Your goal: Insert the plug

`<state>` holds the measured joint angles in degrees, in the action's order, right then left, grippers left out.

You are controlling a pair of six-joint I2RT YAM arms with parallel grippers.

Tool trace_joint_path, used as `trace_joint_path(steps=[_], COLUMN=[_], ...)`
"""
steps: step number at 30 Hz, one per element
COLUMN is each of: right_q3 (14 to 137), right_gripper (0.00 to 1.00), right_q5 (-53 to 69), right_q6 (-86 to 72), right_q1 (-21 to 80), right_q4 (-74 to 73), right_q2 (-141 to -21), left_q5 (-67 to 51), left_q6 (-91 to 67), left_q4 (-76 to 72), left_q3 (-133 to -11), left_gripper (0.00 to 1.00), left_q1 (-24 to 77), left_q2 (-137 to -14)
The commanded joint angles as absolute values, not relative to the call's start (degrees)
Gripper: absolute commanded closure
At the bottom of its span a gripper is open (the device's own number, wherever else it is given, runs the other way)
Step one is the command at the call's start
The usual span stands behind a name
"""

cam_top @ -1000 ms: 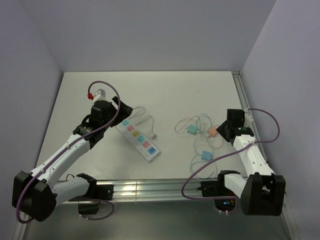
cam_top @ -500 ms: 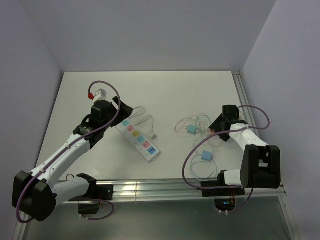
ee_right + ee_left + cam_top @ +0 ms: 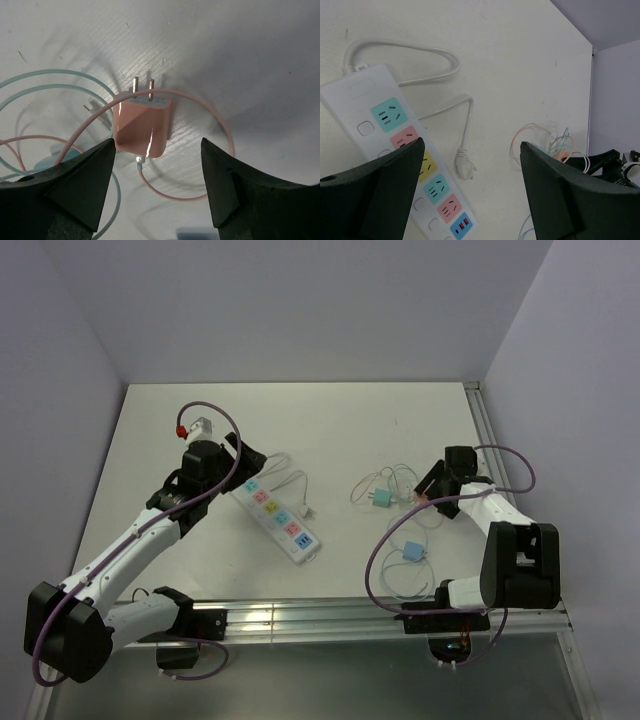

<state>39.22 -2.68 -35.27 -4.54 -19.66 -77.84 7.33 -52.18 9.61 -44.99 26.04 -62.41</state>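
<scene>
From the top external view, a long white power strip with coloured outlets (image 3: 280, 518) is seen lying slantwise on the white tabletop (image 3: 330, 430), left of centre, with the left tool (image 3: 238, 454) held high near its far end. To the right, a small pink plastic plug adapter (image 3: 425, 503) is found among tangled thin cables (image 3: 400, 485), well apart from the strip, and the right tool (image 3: 432, 490) is held just above it. Two teal plug adapters (image 3: 411, 552) are also seen in that tangle. In the left wrist view, the left tool (image 3: 472, 143) is shown spread wide with nothing gripped, the power strip (image 3: 405, 165) and its white cord (image 3: 435, 75) lying below. In the right wrist view, the right tool (image 3: 157, 141) is shown parted, its fingers (image 3: 75, 185) set either side of the pink plug adapter (image 3: 142, 127) without touching it; the adapter is seen flat on the tabletop, its two metal prongs bare and a thin pink cable (image 3: 220, 125) looped round it.
</scene>
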Motion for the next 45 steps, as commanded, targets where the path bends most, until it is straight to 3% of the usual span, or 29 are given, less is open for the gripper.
trace_joint_path(steps=[1,7,13,16,17,20,30,40,45], right_q3=[41.92,43.15,42.98,43.41,44.03,47.1,57.82,75.82,82.16], right_gripper=[0.24,0.25,0.37,0.65,0.85,1.0,1.0,1.0,1.0], right_q5=[-1.76,-3.25,-5.18,-7.02,-7.47,-8.95,-13.88,-24.08,-17.32], right_q6=[-34.71,-35.07,-34.98,-34.8,-34.72,-33.66,-29.45,-23.39,-17.15], right_q1=[-4.75,-4.04,-3.69,-3.6,-3.6,-3.6,-0.26,13.62,14.33], right_q4=[-17.4,-17.49,-18.11,-18.8,-19.59,-23.62,-31.1,-35.33,-30.85], right_q2=[-78.66,-83.23,-83.5,-80.78,-80.08,-78.85,-69.09,-66.53,-65.57], left_q5=[6.94,6.85,6.86,6.68,6.77,6.51,6.06,3.61,-0.78], left_q6=[-51.5,-51.15,-51.07,-50.98,-51.15,-51.24,-50.63,-50.1,-48.34], left_q4=[7.38,7.65,7.64,8.08,8.0,7.47,8.0,7.47,4.84], left_q3=[-44.74,-45.17,-45.17,-45.44,-45.44,-45.0,-45.27,-45.26,-45.26], left_gripper=[0.17,0.17,0.17,0.17,0.17,0.17,0.17,0.2,0.24], left_q1=[26.28,26.28,26.28,26.28,26.19,26.28,26.28,26.28,26.28], left_q2=[-61.88,-62.49,-62.49,-62.84,-62.84,-62.58,-62.4,-61.79,-60.73])
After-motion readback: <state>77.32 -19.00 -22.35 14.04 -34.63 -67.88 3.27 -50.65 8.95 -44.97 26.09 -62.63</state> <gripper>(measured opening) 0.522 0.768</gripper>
